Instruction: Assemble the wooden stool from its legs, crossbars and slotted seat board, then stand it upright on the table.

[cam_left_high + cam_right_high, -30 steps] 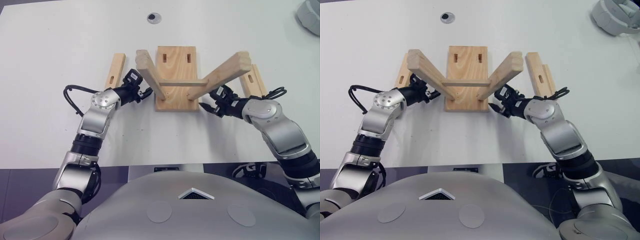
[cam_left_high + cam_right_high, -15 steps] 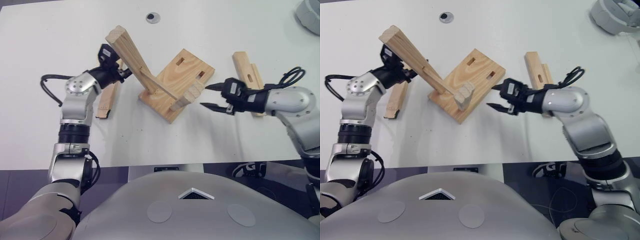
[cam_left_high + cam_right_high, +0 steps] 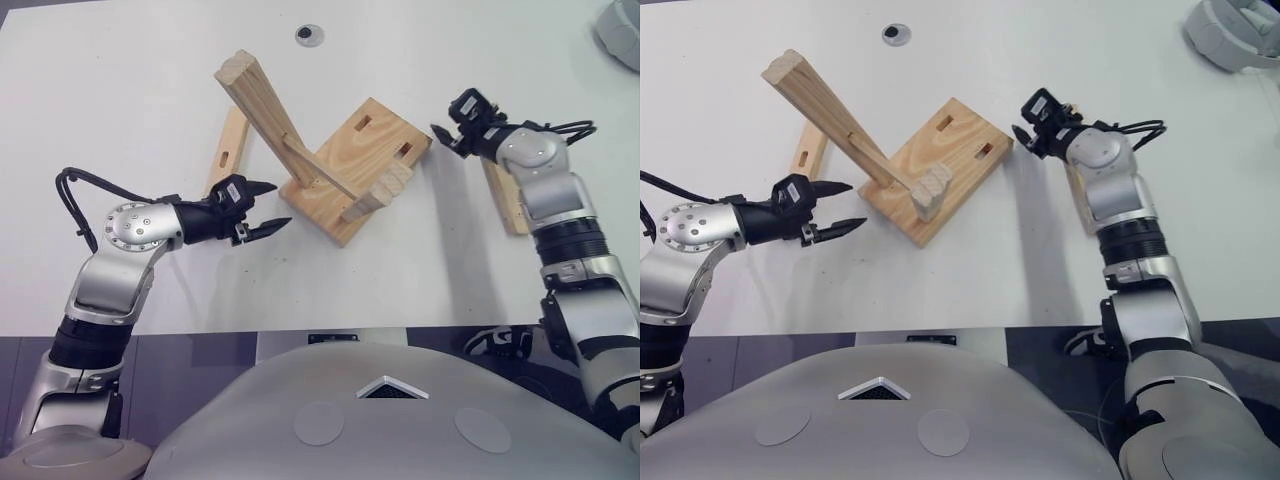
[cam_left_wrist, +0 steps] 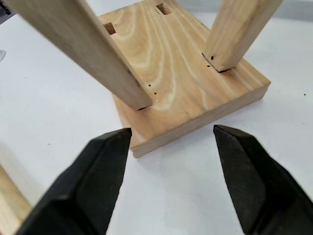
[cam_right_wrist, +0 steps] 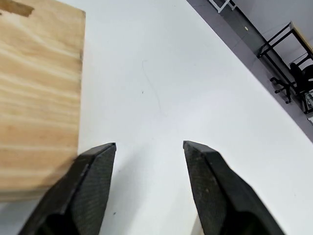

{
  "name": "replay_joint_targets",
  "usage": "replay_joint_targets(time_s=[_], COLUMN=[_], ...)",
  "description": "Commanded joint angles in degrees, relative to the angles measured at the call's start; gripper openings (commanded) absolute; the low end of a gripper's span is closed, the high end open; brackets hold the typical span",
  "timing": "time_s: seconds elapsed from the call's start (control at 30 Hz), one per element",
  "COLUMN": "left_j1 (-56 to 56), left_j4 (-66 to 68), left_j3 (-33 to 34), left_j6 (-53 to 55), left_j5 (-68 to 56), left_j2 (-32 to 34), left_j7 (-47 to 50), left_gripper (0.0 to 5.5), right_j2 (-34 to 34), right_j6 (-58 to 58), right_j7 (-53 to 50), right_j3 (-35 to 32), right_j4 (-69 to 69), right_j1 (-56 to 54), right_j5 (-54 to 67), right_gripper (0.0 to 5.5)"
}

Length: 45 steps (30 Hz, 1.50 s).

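Markings: none legible. No text, label, number or sign readable on seat board (image 3: 372,150), legs (image 3: 265,115) or table (image 3: 120,90) — plain wood, plain white top.

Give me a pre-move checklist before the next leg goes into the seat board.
1. Left end effector open and empty: ok.
2. Right end effector open and empty, at the board's far right corner: ok.
3. Fitted legs standing in the seat board, joined by the crossbar: ok; seating depth cannot tell.
4. Two empty slots unobstructed: ok.
5. Left loose leg lying free on the table: ok.
6. Right loose leg partly covered by the right arm: not ok.
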Motion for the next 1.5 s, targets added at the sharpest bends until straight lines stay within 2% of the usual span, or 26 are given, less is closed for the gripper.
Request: replay_joint_targets(time_s=[0.03,0.13,0.23,0.33,0.5,0.6,0.77,0.9,1.0,1.1,1.2,1.33,1.5], left_j1=[-5.65,-10.28,-12.28,-14.54,-21.79,-25.33,-26.8,-25.25,-25.2,-24.04,-19.31,-10.37,-7.24], left_j4=[7.35,13.84,18.21,22.41,32.81,39.06,47.17,48.78,48.5,44.29,32.3,15.79,15.88], left_j3=[-5.12,-7.27,-6.53,-4.85,-1.76,1.38,9.17,11.99,10.48,10.49,11.73,9.8,4.77], left_j6=[-1.08,-2.61,-4.52,-7.17,-12.9,-16.68,-23.23,-24.47,-25.13,-24.33,-18.8,-9.38,-5.03], left_j5=[5.74,11.03,12.79,11.53,6.32,5.74,4.26,3.38,4.39,3.88,0.38,0.87,8.69], left_j2=[-1.73,-3.58,-5.2,-8.32,-18.66,-20.03,-14.39,-10.33,-11.24,-11.46,-10.65,-7.37,-7.53], left_j7=[1.69,5.53,8.41,10.35,11.2,10.47,9.38,6.96,6.5,7.21,6.96,6.93,12.48], left_gripper=[3.12,3.12,3.12,3.12,3.12,3.12,3.12,3.12,3.12,3.12,3.12,3.12,3.12], right_j2=[3.06,1.04,-4.71,-10.13,-14.35,-18.04,-22.28,-23.06,-22.41,-21.0,-18.38,-12.44,-5.15], right_j6=[-5.4,-8.12,-9.51,-6.02,3.08,7.21,8.31,8.13,8.65,8.31,5.87,4.5,-0.72], right_j7=[-0.83,5.01,18.48,28.52,33.97,36.03,34.47,33.05,32.26,31.35,28.52,18.05,6.78], right_j3=[2.88,2.46,1.81,0.76,0.62,-3.06,-11.26,-10.55,-9.28,-8.08,-6.86,-4.89,1.0], right_j4=[11.66,8.08,-8.54,-24.56,-47.2,-52.26,-46.68,-44.98,-46.46,-44.65,-39.3,-31.03,-18.78], right_j1=[-2.93,-1.05,4.43,9.96,18.73,20.26,16.86,19.47,21.52,18.8,14.3,9.06,8.64], right_j5=[-3.96,-2.4,4.17,10.81,16.7,18.08,16.96,14.7,13.77,13.09,10.69,3.69,-5.39], right_gripper=[2.61,2.61,2.61,2.61,2.61,2.61,2.61,2.61,2.61,2.61,2.61,2.61,2.61])
